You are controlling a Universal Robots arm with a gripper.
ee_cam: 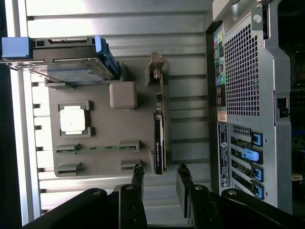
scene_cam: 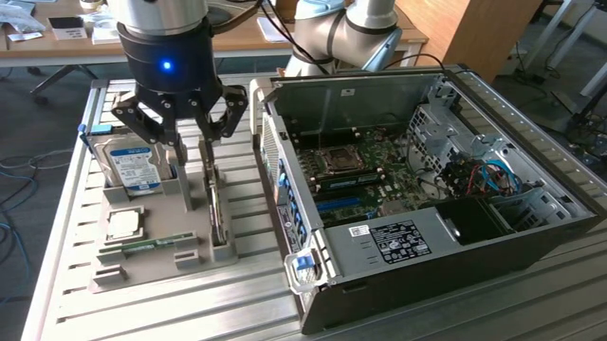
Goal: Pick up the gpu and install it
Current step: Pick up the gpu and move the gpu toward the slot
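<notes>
Hovered black two-finger gripper (scene_cam: 193,162) with jaws spread wide, gripping nothing, just above thin black gpu card (ee_cam: 160,129), stood on edge in grey plastic holder tray (scene_cam: 156,220) beside open black computer case (scene_cam: 531,238).

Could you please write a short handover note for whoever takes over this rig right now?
Tool: open, holding nothing, hanging over the grey tray with its fingers lined up either side of the graphics card.
Graphics card: on edge in its tray slot, apart from the hard drive, processor chip and memory stick.
Computer case: side open, on the exterior view's right.
Done: nothing lifted.
Left: card not yet gripped or fitted in the case.
</notes>
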